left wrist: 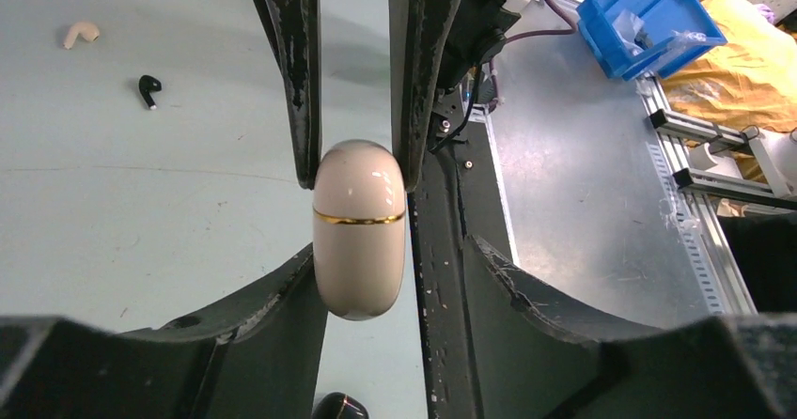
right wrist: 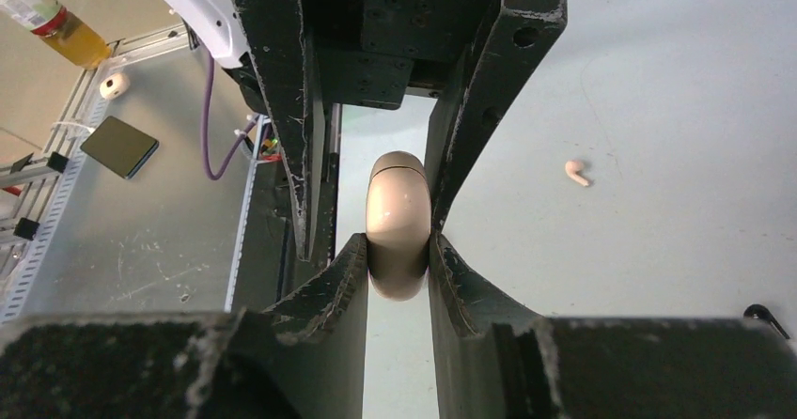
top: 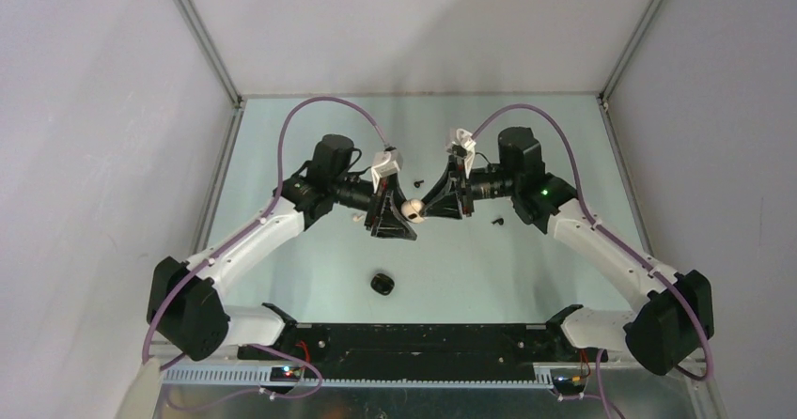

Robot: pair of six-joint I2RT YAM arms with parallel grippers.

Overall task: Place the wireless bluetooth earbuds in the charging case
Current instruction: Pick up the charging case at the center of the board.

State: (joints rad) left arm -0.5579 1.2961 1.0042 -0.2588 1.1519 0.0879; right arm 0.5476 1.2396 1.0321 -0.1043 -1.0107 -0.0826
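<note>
Desk [top: 470, 269] carries, toward the left, a cream earbud [left wrist: 80, 34] and near it a black earbud [left wrist: 148, 89], both loose. Left hand [left wrist: 390, 245] straddles the cream charging case [left wrist: 359, 250], its fingers apart (a gap shows on one side). Right hand [right wrist: 398, 240] is clamped on that same case at mid-desk. A second black earbud [top: 497, 222] lies further right.
</note>
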